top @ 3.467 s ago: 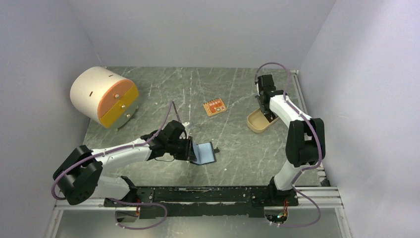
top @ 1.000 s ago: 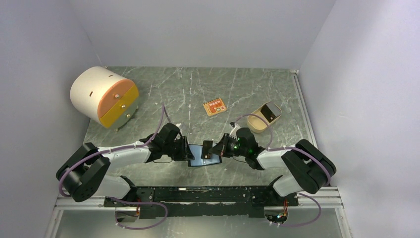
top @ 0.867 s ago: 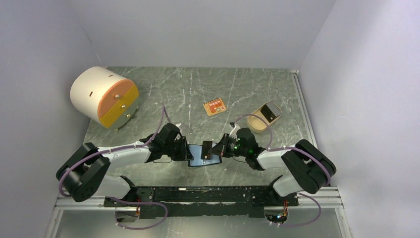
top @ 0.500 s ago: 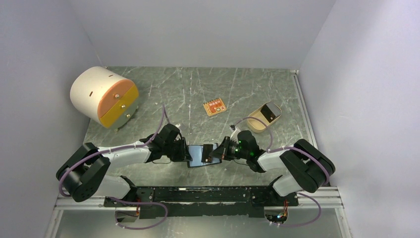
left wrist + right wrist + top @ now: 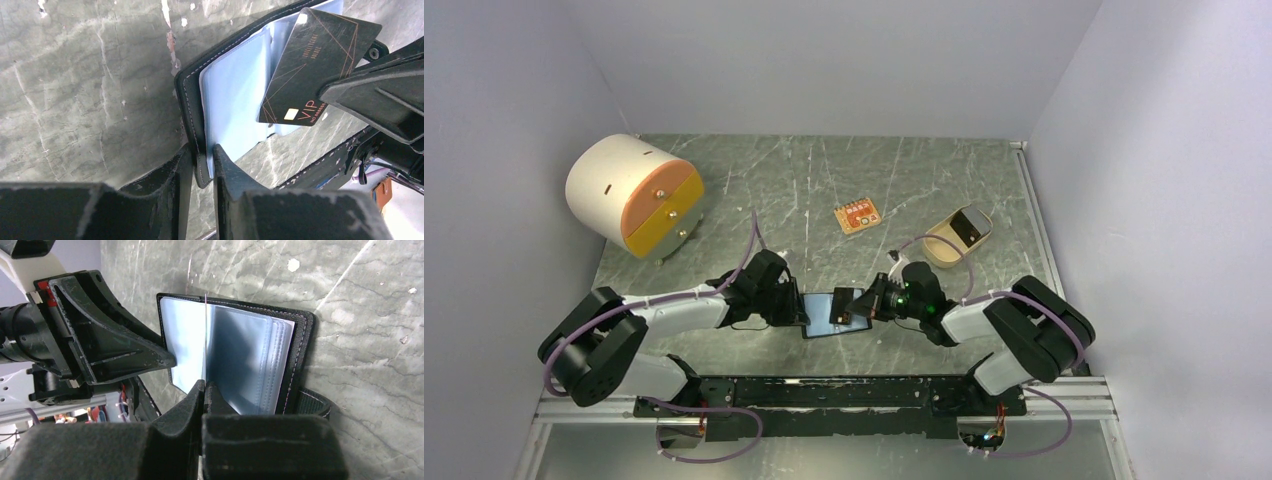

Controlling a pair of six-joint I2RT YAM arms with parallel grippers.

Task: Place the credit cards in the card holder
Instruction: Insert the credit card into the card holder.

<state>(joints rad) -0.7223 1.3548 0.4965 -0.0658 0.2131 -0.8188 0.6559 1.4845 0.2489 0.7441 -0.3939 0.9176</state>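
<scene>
The black card holder (image 5: 824, 314) lies open near the table's front, its bluish pockets up (image 5: 235, 90). My left gripper (image 5: 801, 308) is shut on its left cover edge (image 5: 202, 150). My right gripper (image 5: 865, 305) is shut on a dark credit card (image 5: 844, 303) marked VIP (image 5: 315, 55), held on edge over the pockets. In the right wrist view the card (image 5: 205, 330) shows as a thin line above my gripper (image 5: 205, 385), standing among the holder's sleeves (image 5: 245, 360). Another card (image 5: 970, 223) lies in the tan tray (image 5: 936, 248).
A white drum with yellow and orange drawers (image 5: 632, 195) stands at the back left. A small orange board (image 5: 857, 216) lies mid-table. The tan tray sits at the right, behind my right arm. Metal rails run along the near edge.
My right arm left the tan tray and came down to the holder with a card. Over the last second the card moved slightly closer to the pockets. The left gripper kept its hold.
</scene>
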